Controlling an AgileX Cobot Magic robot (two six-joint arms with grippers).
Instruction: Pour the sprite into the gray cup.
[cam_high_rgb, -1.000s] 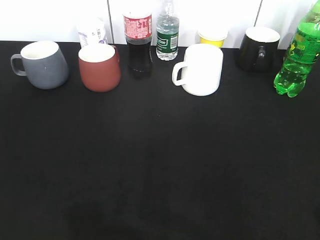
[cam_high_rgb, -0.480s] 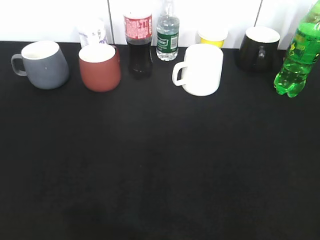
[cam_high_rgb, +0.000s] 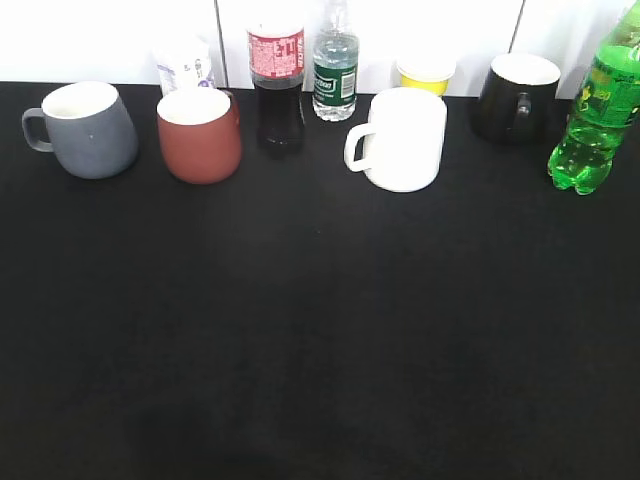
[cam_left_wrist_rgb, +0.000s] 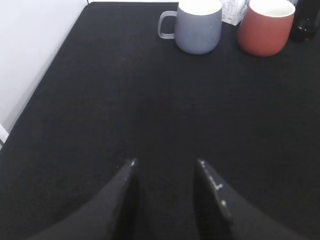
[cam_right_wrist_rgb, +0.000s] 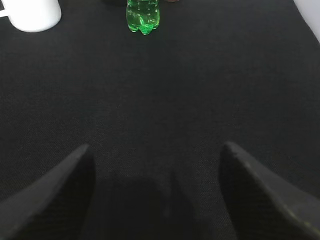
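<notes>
Right pincer wide open (empty) | sprite well ahead, upright

Honestly, we can't spot any change between the earlier exterior shots and now. Nothing on the table sits anywhere new, and no arm comes into that view. The wrist cameras only give us the present moment, so we have nothing earlier to hold them against and can't tell whether either gripper has shifted.
</notes>
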